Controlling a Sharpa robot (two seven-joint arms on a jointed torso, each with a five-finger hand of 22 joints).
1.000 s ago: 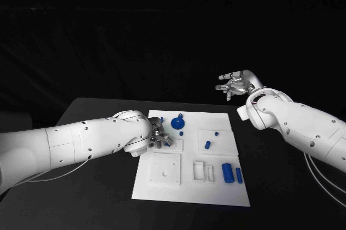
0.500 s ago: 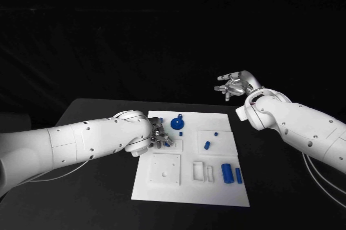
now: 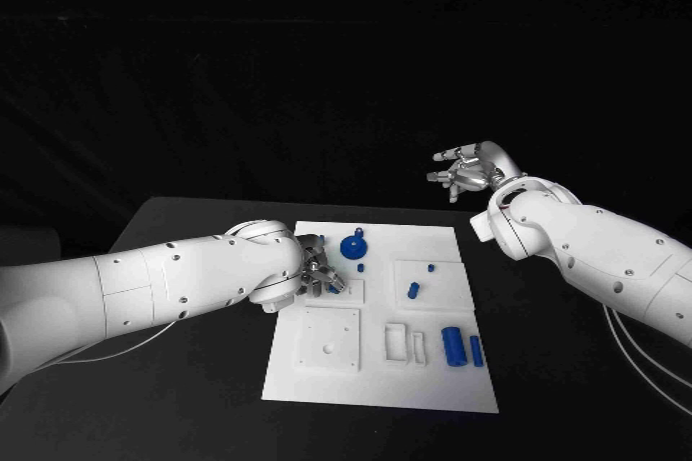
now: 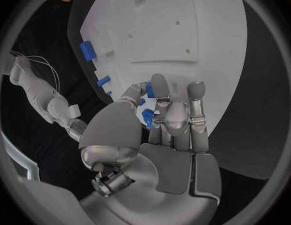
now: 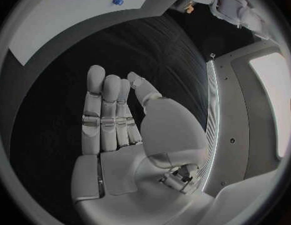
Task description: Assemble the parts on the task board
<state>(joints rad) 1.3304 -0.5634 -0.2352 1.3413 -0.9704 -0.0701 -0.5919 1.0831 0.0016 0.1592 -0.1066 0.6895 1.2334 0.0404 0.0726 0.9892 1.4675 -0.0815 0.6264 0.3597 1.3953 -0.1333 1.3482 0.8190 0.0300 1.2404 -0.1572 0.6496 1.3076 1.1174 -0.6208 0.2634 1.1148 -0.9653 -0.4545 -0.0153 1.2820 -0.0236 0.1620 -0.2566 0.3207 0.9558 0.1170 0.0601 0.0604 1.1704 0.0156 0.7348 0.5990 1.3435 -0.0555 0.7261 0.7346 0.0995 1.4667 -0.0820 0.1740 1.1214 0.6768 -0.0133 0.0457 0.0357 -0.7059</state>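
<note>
The white task board (image 3: 378, 381) lies in the middle of the black table. My left hand (image 3: 320, 274) is low over the board's far left part, with its fingers curled around a small blue part (image 4: 147, 116) pinched between thumb and fingers. My right hand (image 3: 464, 168) is raised off the table beyond the board's far right corner, with straight fingers (image 5: 105, 110) and nothing in it. A round blue part (image 3: 355, 246) sits near the board's far edge. A blue cylinder (image 3: 453, 346) and a blue bar (image 3: 476, 352) lie at the near right.
Two small blue pegs (image 3: 414, 290) (image 3: 430, 271) stand in the raised square at the board's right. Several white recessed blocks (image 3: 330, 339) take up its near half. Bare black table (image 3: 188, 381) runs along both sides of the board.
</note>
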